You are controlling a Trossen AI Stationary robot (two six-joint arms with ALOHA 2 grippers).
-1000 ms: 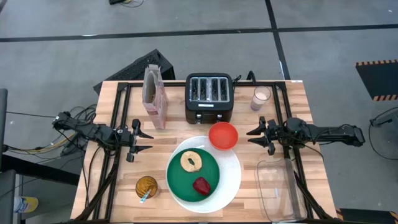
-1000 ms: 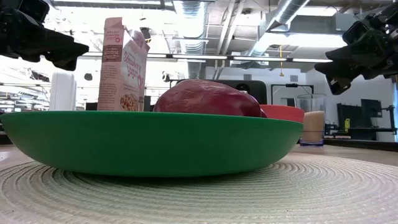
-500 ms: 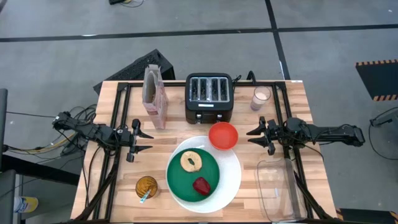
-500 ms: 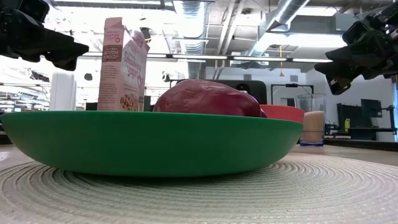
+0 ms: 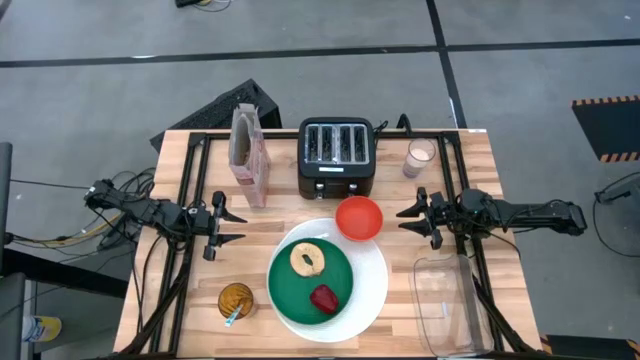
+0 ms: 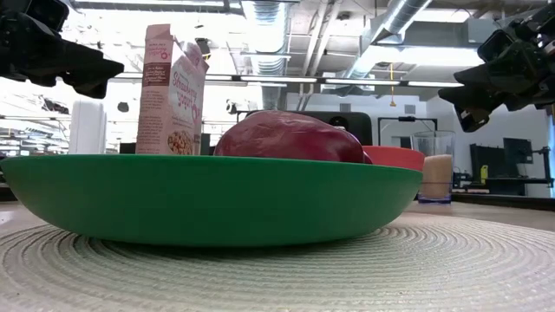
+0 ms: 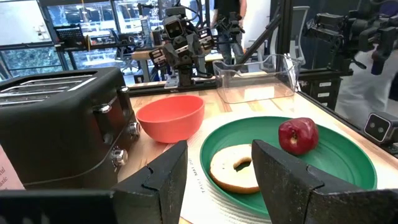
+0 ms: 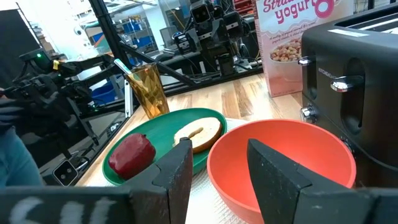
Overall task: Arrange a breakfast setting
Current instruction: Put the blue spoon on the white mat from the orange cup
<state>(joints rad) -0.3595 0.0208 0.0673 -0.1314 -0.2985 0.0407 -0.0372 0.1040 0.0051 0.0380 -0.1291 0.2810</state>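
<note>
In amber glass (image 5: 236, 300), perhaps spoon (image 5: 232, 317)

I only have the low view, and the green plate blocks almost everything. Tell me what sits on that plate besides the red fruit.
Observer: A bagel half lies on the green plate, apart from the red fruit.
Operator: Say what is under the plate.
Observer: A large white woven placemat.
Operator: Give me the grippers.
Observer: Both open and empty; the left gripper is beside the cereal box, the right gripper near the red-orange bowl.
</note>
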